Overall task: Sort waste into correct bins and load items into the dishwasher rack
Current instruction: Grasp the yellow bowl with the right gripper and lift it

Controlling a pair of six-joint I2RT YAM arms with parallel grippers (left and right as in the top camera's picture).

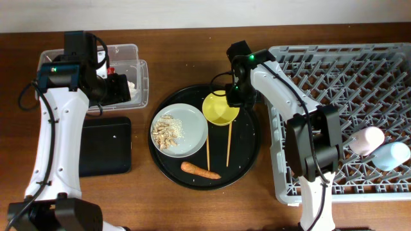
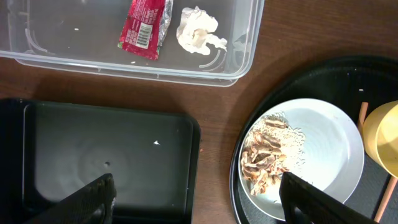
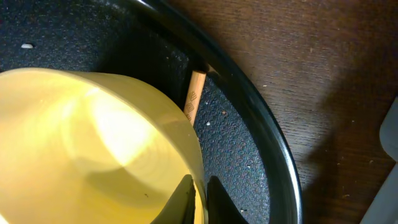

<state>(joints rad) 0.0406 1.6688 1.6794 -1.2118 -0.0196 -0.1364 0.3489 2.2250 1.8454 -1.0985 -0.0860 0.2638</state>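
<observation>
My right gripper is shut on the rim of the yellow bowl, which sits on the round black tray. The pale grey plate holds beige food scraps. Two chopsticks and the orange carrot lie on that tray. My left gripper is open and empty above the flat black tray. The clear tub holds the red wrapper and white tissue. The pink cup and blue cup sit in the grey rack.
The rack fills the right side of the wooden table. The round tray's raised rim runs close beside the bowl, with a chopstick end against it.
</observation>
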